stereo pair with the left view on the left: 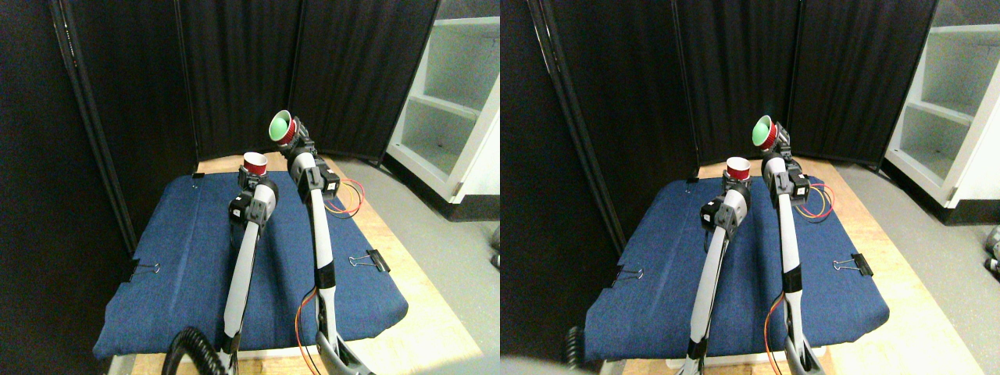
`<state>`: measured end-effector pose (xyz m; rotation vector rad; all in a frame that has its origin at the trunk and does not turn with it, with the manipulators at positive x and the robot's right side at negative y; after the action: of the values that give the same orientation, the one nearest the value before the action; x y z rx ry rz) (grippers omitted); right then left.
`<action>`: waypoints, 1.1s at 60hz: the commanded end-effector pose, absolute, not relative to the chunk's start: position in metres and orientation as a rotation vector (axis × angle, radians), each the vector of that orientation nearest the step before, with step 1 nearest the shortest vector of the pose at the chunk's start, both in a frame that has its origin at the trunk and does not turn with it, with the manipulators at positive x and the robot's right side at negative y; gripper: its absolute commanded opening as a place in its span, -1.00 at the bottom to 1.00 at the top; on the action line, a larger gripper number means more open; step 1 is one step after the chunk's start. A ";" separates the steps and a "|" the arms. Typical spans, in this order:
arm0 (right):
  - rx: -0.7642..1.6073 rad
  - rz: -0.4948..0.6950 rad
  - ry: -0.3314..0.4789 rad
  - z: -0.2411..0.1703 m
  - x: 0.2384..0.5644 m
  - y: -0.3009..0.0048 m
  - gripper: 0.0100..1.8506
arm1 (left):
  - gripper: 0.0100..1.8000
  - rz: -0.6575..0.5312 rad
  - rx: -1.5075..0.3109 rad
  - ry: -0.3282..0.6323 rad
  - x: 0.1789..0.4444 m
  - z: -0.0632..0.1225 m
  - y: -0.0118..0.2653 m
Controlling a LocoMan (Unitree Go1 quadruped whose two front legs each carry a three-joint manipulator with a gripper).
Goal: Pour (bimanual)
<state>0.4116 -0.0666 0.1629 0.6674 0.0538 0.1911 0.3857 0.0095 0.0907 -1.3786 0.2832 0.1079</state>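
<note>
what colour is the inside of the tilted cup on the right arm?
Green inside, red outside: the tilted cup, seen in the stereo pair view.

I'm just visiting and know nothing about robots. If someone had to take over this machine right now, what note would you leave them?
Left gripper: holds a red cup upright, mouth up, above the blue cloth.
Right gripper: holds a second red cup with a green inside, raised higher and tipped over, its mouth facing left, toward the upright cup.
Done: both cups are lifted and brought near each other; the tilt is under way.
Left: I cannot see anything leaving the tipped cup, so check whether the pour has finished. Then level that cup and set both down on the cloth.
</note>
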 end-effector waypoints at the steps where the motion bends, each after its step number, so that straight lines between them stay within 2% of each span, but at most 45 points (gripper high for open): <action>1: 0.668 0.216 0.009 0.172 0.409 -0.064 -1.00 | -1.00 0.069 -1.397 0.249 0.385 0.101 0.007; 17: 0.660 0.161 0.032 0.168 0.406 -0.061 -1.00 | -1.00 0.066 -1.395 0.255 0.381 0.104 0.009; 26: 0.673 0.191 -0.001 0.171 0.410 -0.063 -1.00 | -1.00 0.080 -1.397 0.255 0.382 0.101 0.008; 41: 0.644 0.208 -0.009 0.176 0.410 -0.064 -1.00 | -1.00 0.099 -1.370 0.258 0.382 0.098 0.007; 57: 0.458 0.270 -0.036 0.180 0.412 -0.059 -1.00 | -1.00 0.096 -1.379 0.271 0.388 0.094 0.005; 66: 0.435 0.268 -0.020 0.178 0.413 -0.056 -1.00 | -1.00 0.110 -1.382 0.264 0.386 0.096 0.003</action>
<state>0.4105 -0.0588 0.1734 0.4417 0.0191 0.2657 0.3853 0.0076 0.0874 -1.3569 0.2953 0.1354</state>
